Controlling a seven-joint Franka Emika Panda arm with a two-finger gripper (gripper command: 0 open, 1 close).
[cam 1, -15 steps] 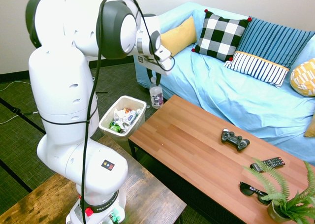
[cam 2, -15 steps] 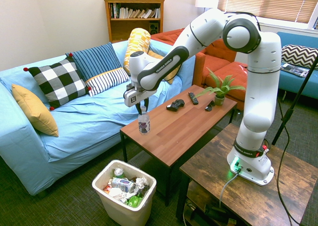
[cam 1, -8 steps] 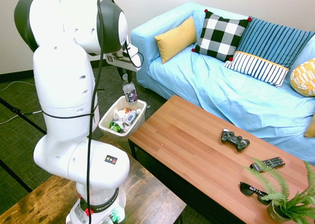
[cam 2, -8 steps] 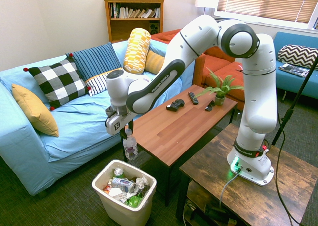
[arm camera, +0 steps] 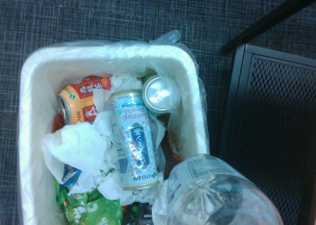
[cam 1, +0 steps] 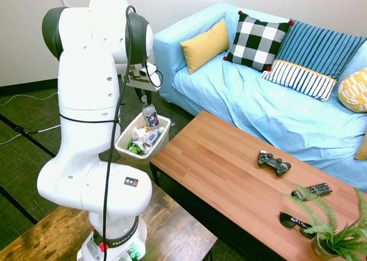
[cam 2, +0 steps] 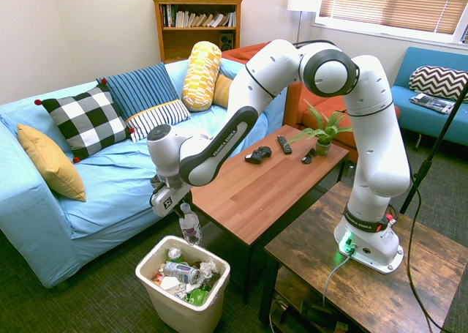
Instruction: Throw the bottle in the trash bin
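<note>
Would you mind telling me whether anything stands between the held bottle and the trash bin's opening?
Nothing visible does. The bottle hangs upright from the gripper, just above the trash bin, whose top is open. Inside lie only cans, wrappers and crumpled paper, below the rim.

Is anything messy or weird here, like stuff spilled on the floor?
Nothing spilled. The trash bin is piled with cans and crumpled paper, all inside it. The gripper holds the bottle upright just above the bin.
</note>
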